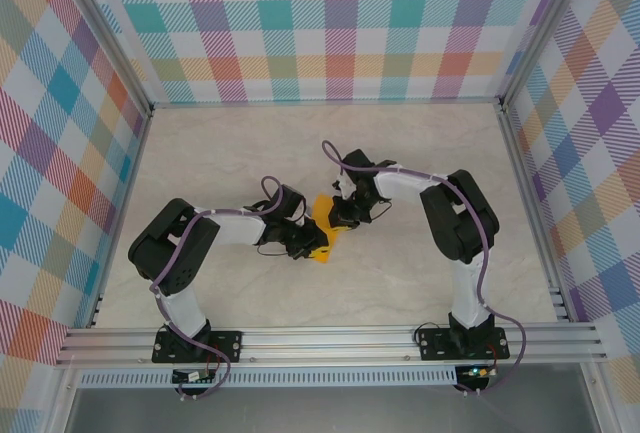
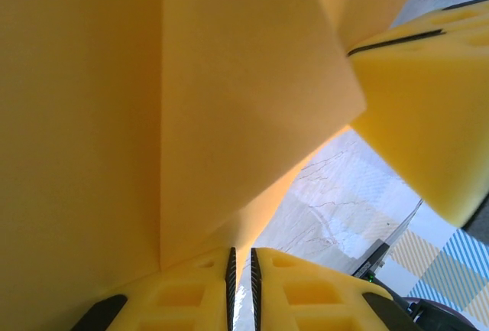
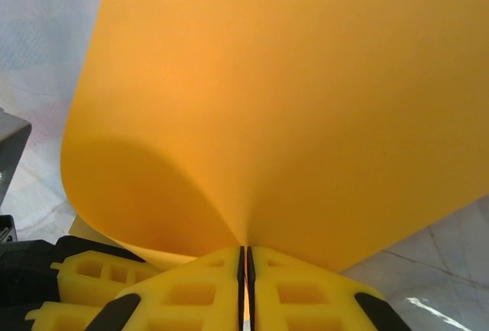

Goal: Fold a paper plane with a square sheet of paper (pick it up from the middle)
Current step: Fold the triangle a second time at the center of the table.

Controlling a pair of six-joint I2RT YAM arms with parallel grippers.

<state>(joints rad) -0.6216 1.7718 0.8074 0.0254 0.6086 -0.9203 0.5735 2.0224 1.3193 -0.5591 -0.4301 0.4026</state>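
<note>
The square sheet of paper [image 1: 321,206], orange-yellow and partly folded, stands on the table's middle between both grippers. In the left wrist view the sheet of paper [image 2: 229,102] shows a sharp lengthwise crease and an angled flap. Its lower edge runs down between the nearly closed jaws of my left gripper [image 2: 241,254]. My right gripper [image 3: 246,250] is shut on the curved sheet [image 3: 290,102], which bulges upward from the pinch. From above, the left gripper [image 1: 314,246] and right gripper [image 1: 340,215] sit close together, facing each other. The right gripper's yellow fingers [image 2: 428,109] appear at the upper right of the left wrist view.
The pale marble-patterned tabletop [image 1: 330,143] lies under the grippers, bounded by checkered walls [image 1: 320,23] and an aluminium frame rail [image 1: 330,338] at the near edge. The left gripper's yellow fingers [image 3: 84,274] show at the lower left of the right wrist view.
</note>
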